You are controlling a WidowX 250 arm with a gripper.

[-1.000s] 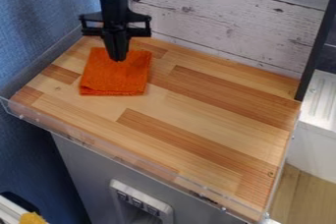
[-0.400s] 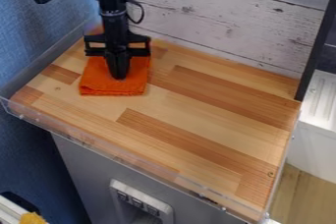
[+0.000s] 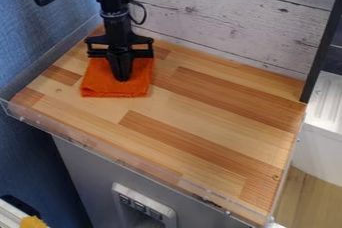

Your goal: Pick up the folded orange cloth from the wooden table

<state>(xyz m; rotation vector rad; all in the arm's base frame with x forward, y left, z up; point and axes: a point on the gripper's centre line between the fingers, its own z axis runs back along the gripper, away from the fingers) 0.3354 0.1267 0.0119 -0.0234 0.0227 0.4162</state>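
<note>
One orange cloth point(image 3: 100, 86), folded roughly square, on the wooden worktop point(image 3: 200, 117), far left area. Black gripper point(image 3: 122, 79) points down over the cloth's middle — can't tell how far open, or whether it has hold of any fabric. Pale plank wall point(image 3: 220, 24) along the far side, blue wall point(image 3: 33, 47) at left — clear edging point(image 3: 120, 159) along the near side.

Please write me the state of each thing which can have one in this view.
Orange cloth: folded, lying on the wooden top.
Gripper: pointing down at the cloth; grip not clear.
Wooden top: partly covered by the cloth.
White panel: fixed to the grey front; on or off cannot be told.
</note>
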